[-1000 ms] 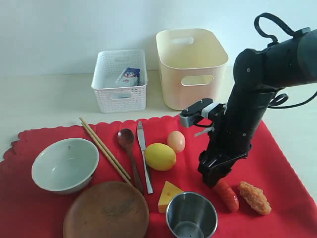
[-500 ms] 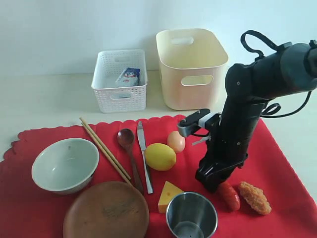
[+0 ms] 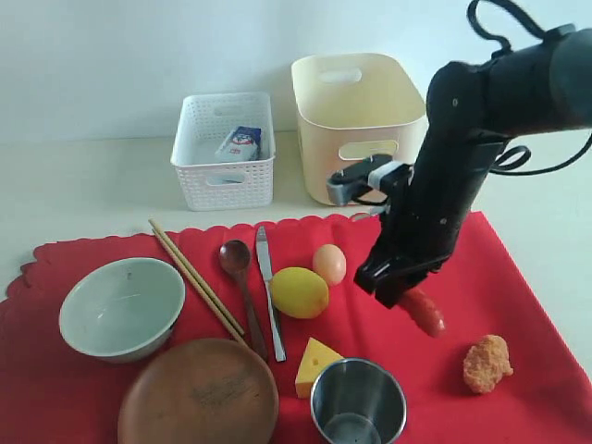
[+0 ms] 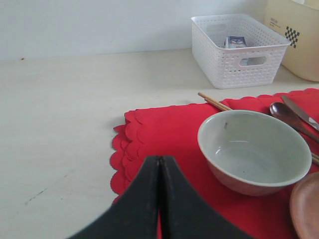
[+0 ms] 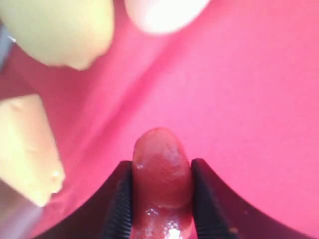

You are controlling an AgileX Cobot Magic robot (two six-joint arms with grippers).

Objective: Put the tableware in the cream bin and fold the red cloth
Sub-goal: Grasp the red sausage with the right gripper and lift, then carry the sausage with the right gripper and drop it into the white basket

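Along the near edge of the table, on the large bright red scalloped cloth, stand the steel cup and the round brown wooden plate, with a yellow toy cheese wedge between them and a breaded nugget toward the near right corner. Further in lie the pale green-white ceramic bowl, wooden chopsticks, dark wooden spoon and metal table knife, beside a toy lemon and egg. None of the tableware is binned yet, and the cloth lies flat and unfolded. The left jaws are pressed together on nothing near the cloth's left edge, apparently waiting. The right jaws are clenched on a glossy red toy sausage, seemingly held clear of the cloth, probably to remove food before folding. Toward the far edge a white perforated basket holding a small packet sits beside the tall cream-yellow plastic bin. The table is smooth and pale beige, backed by a plain light wall.
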